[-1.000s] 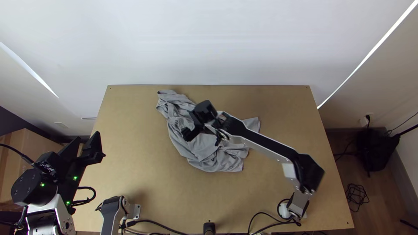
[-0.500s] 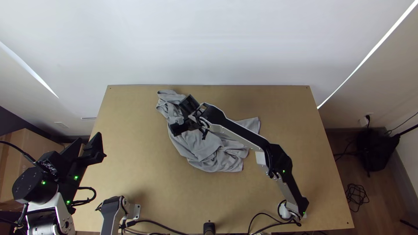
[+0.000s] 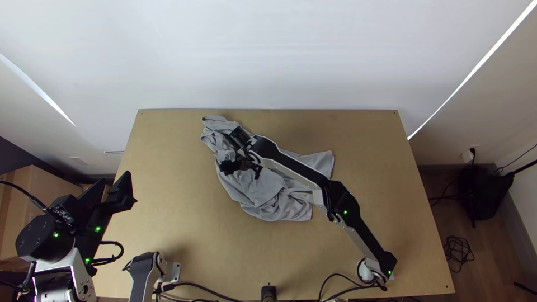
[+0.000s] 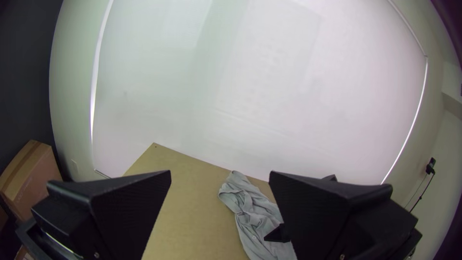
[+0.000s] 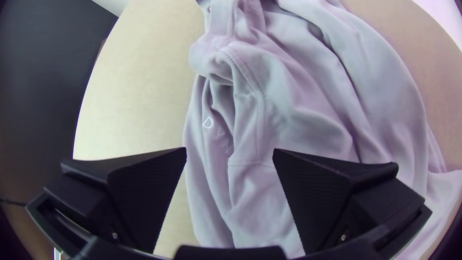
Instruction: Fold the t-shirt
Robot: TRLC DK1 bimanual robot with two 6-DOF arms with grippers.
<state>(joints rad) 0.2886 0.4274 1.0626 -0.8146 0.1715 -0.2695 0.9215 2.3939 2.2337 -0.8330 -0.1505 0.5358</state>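
The grey t-shirt lies bunched and wrinkled on the table, a narrow crumpled part pointing to the far left. Over its left part is my right gripper; in the right wrist view that gripper stands open, the shirt's folds below and between its fingers. My left gripper is off the table's left edge, away from the shirt. Its own wrist view has the left gripper open with nothing held, the shirt lying farther off on the table.
Bare tabletop lies left of the shirt, and more of it toward the right edge. A white wall rises behind the table. Cables run along the near edge. A cardboard box stands beyond the left side.
My right gripper has moved left over the shirt, most of that in the first half second, and its arm has swung left. The left arm has hardly moved. The shirt lies much as before.
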